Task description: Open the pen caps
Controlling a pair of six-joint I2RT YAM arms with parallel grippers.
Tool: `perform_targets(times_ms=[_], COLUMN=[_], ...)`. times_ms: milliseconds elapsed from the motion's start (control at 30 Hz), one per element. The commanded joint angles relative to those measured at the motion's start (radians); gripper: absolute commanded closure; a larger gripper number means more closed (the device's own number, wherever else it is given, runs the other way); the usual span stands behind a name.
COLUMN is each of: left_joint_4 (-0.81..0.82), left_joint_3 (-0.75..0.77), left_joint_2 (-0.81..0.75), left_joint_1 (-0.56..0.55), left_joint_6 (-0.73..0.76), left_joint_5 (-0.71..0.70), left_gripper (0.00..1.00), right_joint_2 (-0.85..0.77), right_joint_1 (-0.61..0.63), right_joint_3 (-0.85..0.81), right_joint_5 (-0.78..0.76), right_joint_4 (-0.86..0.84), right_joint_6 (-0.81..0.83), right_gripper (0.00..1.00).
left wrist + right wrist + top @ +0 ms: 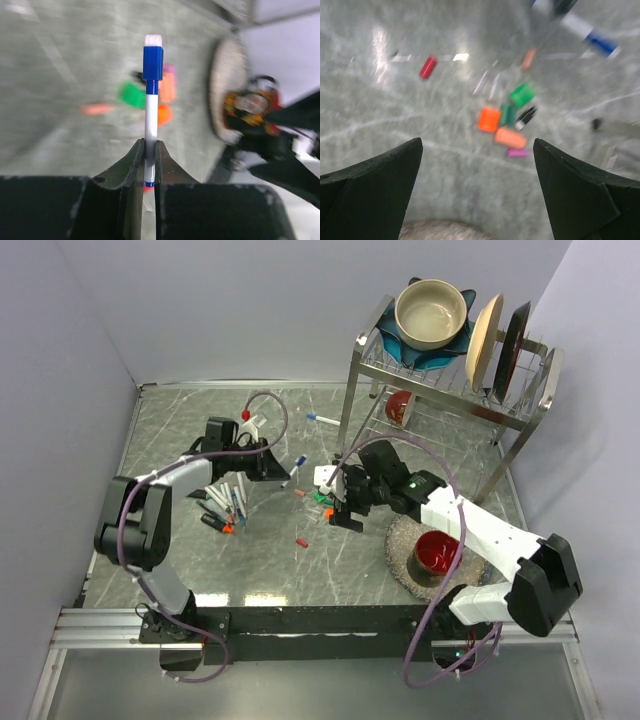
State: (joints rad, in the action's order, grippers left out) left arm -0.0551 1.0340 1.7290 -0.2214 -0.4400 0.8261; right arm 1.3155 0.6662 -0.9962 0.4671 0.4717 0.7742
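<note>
My left gripper (150, 146) (276, 468) is shut on the white barrel of a marker (151, 115). Its blue pen cap (153, 62) (299, 462) still sits on the end that points away from the jaws. My right gripper (477, 145) (345, 512) hangs open over the table with nothing between its fingers. Ahead of it lie loose pen caps: orange (489, 119), green (521, 94), salmon (510, 137), purple (517, 152) and, apart to the left, red (427, 67) (302, 540). The held marker's blue cap (600, 42) shows blurred at the top right of the right wrist view.
A pile of markers (225, 505) lies under the left arm. One more marker lies further back. A red bowl (437, 552) sits on a round mat (400, 540) at the right. A dish rack (450, 380) holds a bowl and plates at the back right.
</note>
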Motion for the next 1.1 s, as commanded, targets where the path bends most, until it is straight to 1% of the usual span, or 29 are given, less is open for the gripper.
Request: perform_targets(times_ms=[0,33,67,133,167,267,300,333,400,567,800,833,933,967,1033,1067], left_joint_4=[0.098,0.087,0.024,-0.031,-0.084,-0.175,-0.234,-0.259,-0.299,-0.307,-0.336,-0.338,-0.335,-0.335,-0.336,-0.336], left_joint_3=[-0.057,-0.066,-0.074,-0.084,-0.098,-0.114,-0.117,-0.12,-0.129,-0.138,-0.118,-0.117,-0.115,-0.115,-0.112,-0.112], left_joint_2=[-0.12,-0.127,-0.135,-0.166,-0.175,-0.207,-0.223,-0.229,-0.25,-0.273,-0.275,-0.275,-0.273,-0.273,-0.273,-0.276], left_joint_1=[-0.041,-0.044,-0.048,-0.05,-0.05,-0.055,-0.058,-0.065,-0.073,-0.111,-0.141,-0.141,-0.141,-0.141,-0.142,-0.142], left_joint_6=[-0.078,-0.081,-0.056,-0.007,0.007,0.075,0.093,0.127,0.145,0.152,0.175,0.179,0.179,0.179,0.181,0.181], left_joint_5=[0.168,0.18,0.194,0.2,0.215,0.231,0.228,0.226,0.217,0.226,0.243,0.245,0.252,0.254,0.257,0.26], left_gripper=[0.99,0.99,0.99,0.99,0.99,0.99,0.99,0.99,0.99,0.99,0.99,0.99,0.99,0.99,0.99,0.99], right_joint_2=[-0.019,-0.004,0.034,0.063,0.074,0.059,0.065,0.083,0.102,0.172,0.231,0.235,0.238,0.238,0.241,0.246], right_joint_1=[-0.008,-0.013,-0.019,-0.017,-0.017,-0.017,-0.016,-0.016,-0.017,-0.005,0.047,0.05,0.076,0.084,0.09,0.09], right_joint_3=[-0.035,-0.042,-0.051,-0.094,-0.102,-0.093,-0.107,-0.12,-0.156,-0.217,-0.245,-0.245,-0.229,-0.225,-0.225,-0.231], right_joint_5=[-0.029,-0.015,-0.012,0.002,0.03,0.114,0.132,0.145,0.174,0.232,0.153,0.13,0.087,0.073,0.068,0.067], right_joint_4=[-0.165,-0.165,-0.163,-0.133,-0.13,-0.122,-0.084,-0.055,0.0,0.114,0.166,0.169,0.157,0.154,0.147,0.143], right_joint_6=[0.031,0.043,0.051,0.094,0.111,0.246,0.319,0.354,0.422,0.53,0.563,0.566,0.57,0.568,0.56,0.547], right_gripper=[0.0,0.0,0.0,0.0,0.0,0.0,0.0,0.0,0.0,0.0,0.01,0.02,0.1,0.18,0.29,0.37])
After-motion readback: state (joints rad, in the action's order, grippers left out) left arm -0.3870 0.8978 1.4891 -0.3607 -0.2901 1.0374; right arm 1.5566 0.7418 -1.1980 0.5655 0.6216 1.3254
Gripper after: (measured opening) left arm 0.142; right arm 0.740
